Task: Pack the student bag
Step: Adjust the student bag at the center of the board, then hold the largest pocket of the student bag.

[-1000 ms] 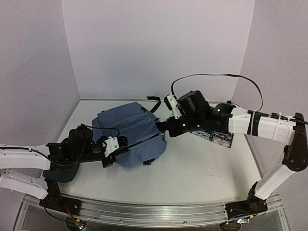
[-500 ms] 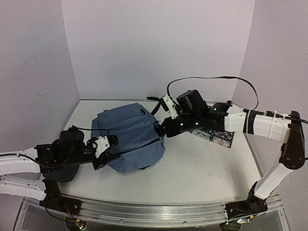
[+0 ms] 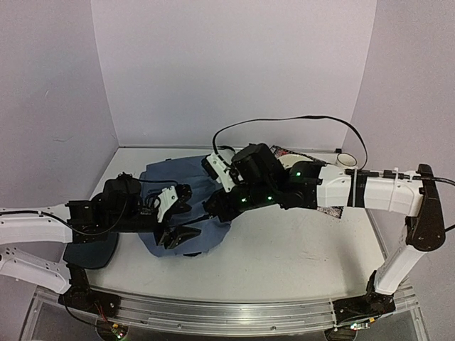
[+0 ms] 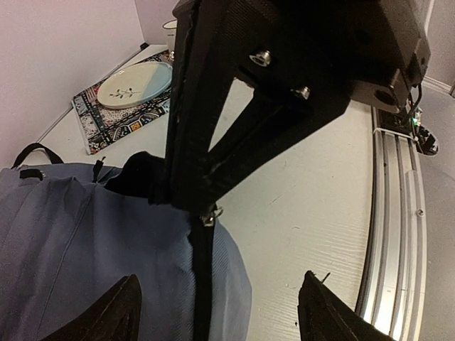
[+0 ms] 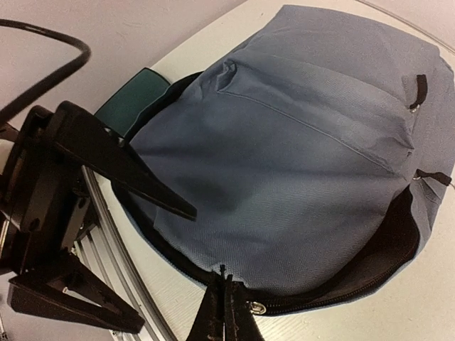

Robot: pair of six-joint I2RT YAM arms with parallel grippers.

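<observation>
The student bag [image 3: 181, 186] is a slate-blue backpack lying flat left of the table's middle, its black zipper partly open along the near edge [image 5: 398, 249]. My right gripper [image 5: 226, 304] is shut at that zipper line, pinching the pull beside the metal slider [image 5: 254, 307]. In the top view it [image 3: 211, 211] sits over the bag's right side. My left gripper [image 3: 185, 217] stands open over the bag's near edge, holding nothing. Its fingertips [image 4: 117, 305] straddle the zipper strip [image 4: 202, 277], and its dark fingers [image 5: 142, 181] show in the right wrist view.
A dark teal pad [image 3: 89, 252] lies left of the bag under my left arm. A patterned mat with a pale plate [image 4: 135, 84] lies at the back right, a white cup [image 3: 346, 160] beyond it. The aluminium rail [image 4: 398, 213] runs along the table's front edge.
My left gripper has opened and let go of the bag's edge. My right gripper, still shut, has travelled left over the bag, and the bag has bunched toward the left.
</observation>
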